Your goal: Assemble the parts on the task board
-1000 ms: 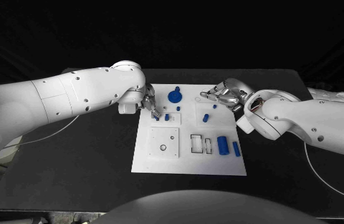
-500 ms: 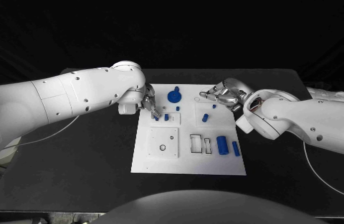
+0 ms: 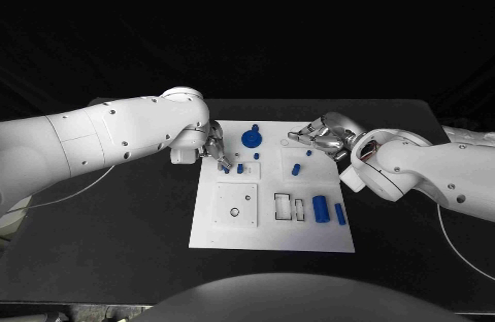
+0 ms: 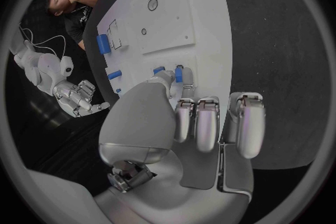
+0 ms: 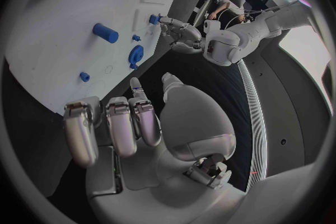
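The left hand (image 3: 216, 152) is pinching a small blue peg (image 4: 178, 74) at the board's (image 3: 270, 236) upper-left corner, other fingers curled in. The right hand (image 3: 322, 137) is hovering over the far right corner, fingers loosely apart, holding nothing. The peg is looking light, stiff, slick — best taken by its sides, near the top

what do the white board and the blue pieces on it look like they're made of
The board looks like matte white plastic: flat, even colour, crisp cut-out slots, no glare, though painted metal is possible. The blue pieces look like solid moulded or printed plastic: uniform saturated blue with only a dull sheen.
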